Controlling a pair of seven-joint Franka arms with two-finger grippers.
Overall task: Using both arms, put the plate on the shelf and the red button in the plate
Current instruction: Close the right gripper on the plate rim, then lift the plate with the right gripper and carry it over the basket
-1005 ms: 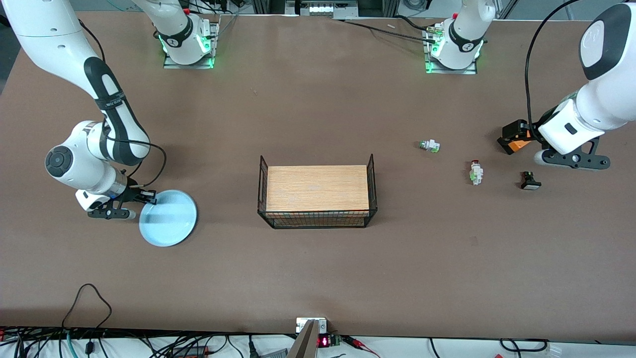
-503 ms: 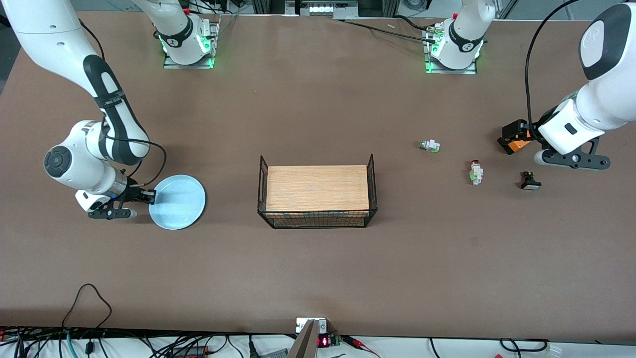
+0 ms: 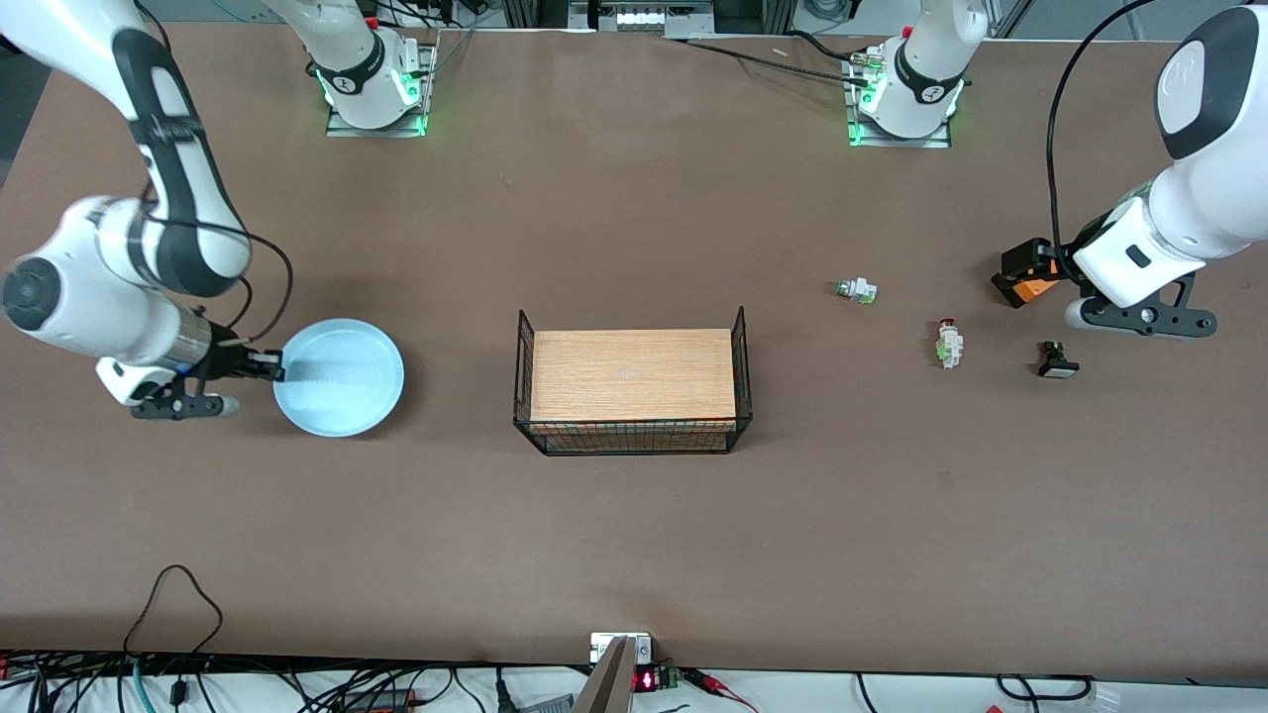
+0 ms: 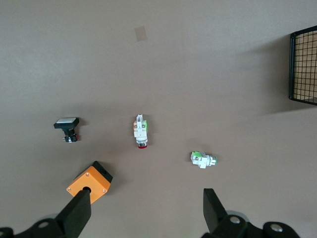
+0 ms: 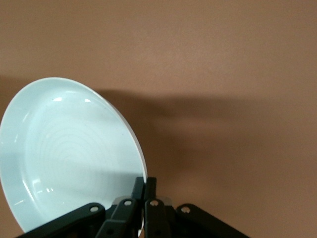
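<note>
At the right arm's end of the brown table (image 3: 614, 555), the round pale-blue plate with faint concentric rings (image 3: 339, 377) hangs off the right end effector (image 3: 265, 367), which pinches only its rim, fingers clamped tight on the edge. In the right wrist view the plate (image 5: 69, 153) looks lifted, casting a shadow.

Risk: an edge grip on a wide, smooth dish could let it swing or slip out under a fast move. It could also clip the black wire basket with the wooden board (image 3: 632, 391) if carried low.

Left end effector (image 4: 144, 213) hovers wide open and empty over the table near the orange box with black hole (image 3: 1025, 275).

The small white switch with the red cap (image 3: 949, 343) lies untouched between a similar capless white-and-green part (image 3: 857, 290) and a small black-based button (image 3: 1057, 360). Risk of grabbing the wrong lookalike.
</note>
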